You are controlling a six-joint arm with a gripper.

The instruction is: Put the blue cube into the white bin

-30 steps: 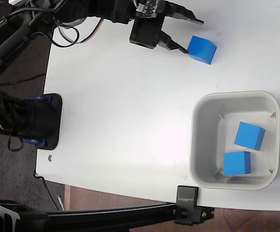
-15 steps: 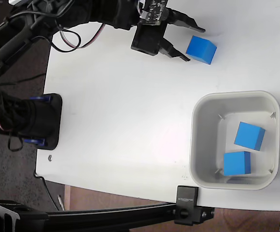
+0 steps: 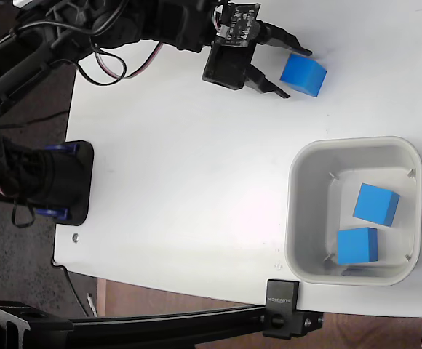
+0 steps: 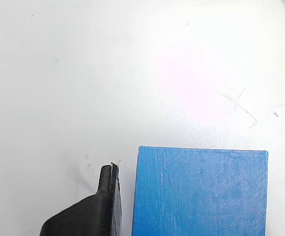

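The black two-finger end effector point(image 3: 295, 73) is held spread open around the small matte bright-blue cube point(image 3: 303, 75) on the white desk point(image 3: 182, 167), nothing being grasped

A robotics lab bench: white table point(image 3: 182, 160), clamped arm base point(image 3: 47, 182), loose wiring point(image 3: 102, 54).

No text can be read with any confidence: the black clamp point(image 3: 284, 318) at the table's lower edge in the fixed view carries a small pale marking, possibly a brand name, but it is too tiny and blurred to make out.
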